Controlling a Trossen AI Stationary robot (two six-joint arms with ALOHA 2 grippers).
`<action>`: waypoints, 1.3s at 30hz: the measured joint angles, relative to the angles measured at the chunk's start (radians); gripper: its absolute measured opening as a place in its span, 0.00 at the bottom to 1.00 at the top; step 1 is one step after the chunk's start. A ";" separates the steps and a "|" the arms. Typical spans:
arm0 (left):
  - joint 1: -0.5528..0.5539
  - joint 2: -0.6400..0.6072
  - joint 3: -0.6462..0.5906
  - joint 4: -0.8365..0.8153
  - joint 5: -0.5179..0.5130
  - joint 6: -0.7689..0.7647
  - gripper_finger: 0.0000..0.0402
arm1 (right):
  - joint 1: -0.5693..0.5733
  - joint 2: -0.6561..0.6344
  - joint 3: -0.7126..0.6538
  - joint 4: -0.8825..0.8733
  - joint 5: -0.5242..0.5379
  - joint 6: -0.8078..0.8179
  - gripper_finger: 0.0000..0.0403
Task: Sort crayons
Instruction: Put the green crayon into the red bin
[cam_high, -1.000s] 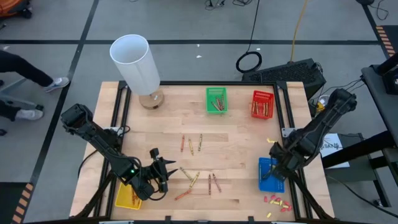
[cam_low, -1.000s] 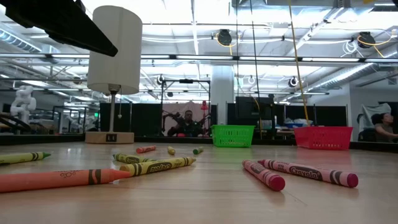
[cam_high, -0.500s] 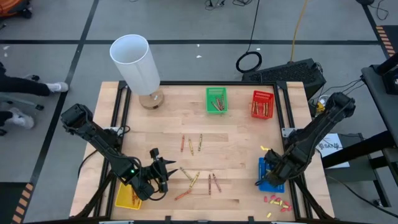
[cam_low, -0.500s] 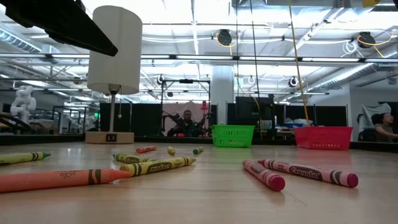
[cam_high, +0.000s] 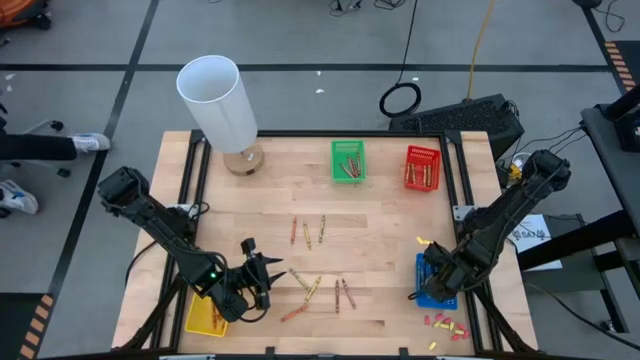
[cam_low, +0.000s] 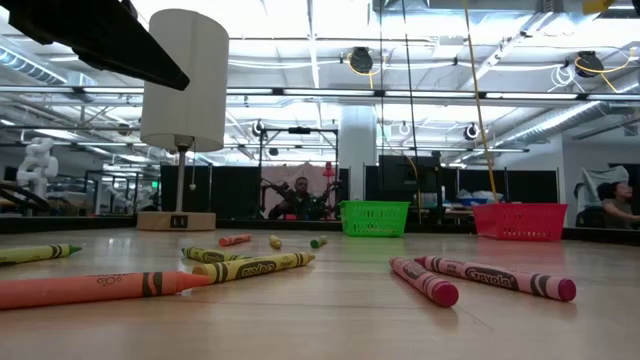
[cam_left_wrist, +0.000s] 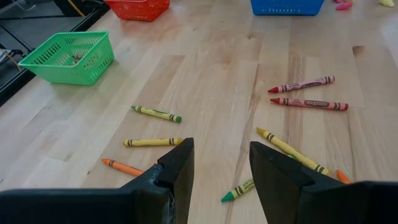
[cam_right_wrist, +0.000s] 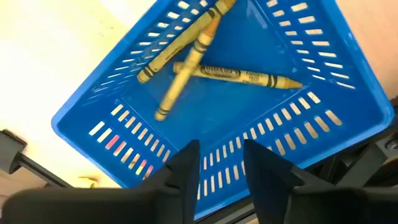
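The right gripper (cam_high: 432, 277), fingers parted and empty, hangs over the blue slotted plastic basket (cam_right_wrist: 323, 93) holding three yellow crayons (cam_right_wrist: 236, 73). The left gripper (cam_high: 262, 278), also open, hovers low beside loose crayons (cam_high: 305, 285) scattered on the wooden table (cam_high: 380, 215).

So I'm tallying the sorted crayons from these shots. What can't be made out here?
- Yellow basket, high view: the left arm covers part of it, contents not fully visible.
- Blue basket, high view: the right gripper hangs over it; only the right wrist view shows its crayons.
- Green basket and red basket, high view: crayons too small to count.
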 joint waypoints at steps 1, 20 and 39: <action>0.000 0.000 0.000 0.000 0.000 0.000 0.39 | 0.005 0.000 0.000 0.009 0.004 0.000 0.28; 0.053 0.000 0.000 0.000 0.000 -0.007 0.39 | 0.057 0.058 0.102 0.262 1.172 -0.542 0.28; 0.145 0.029 0.000 0.000 0.001 -0.115 0.39 | -0.240 0.599 0.102 1.186 0.864 -1.358 0.28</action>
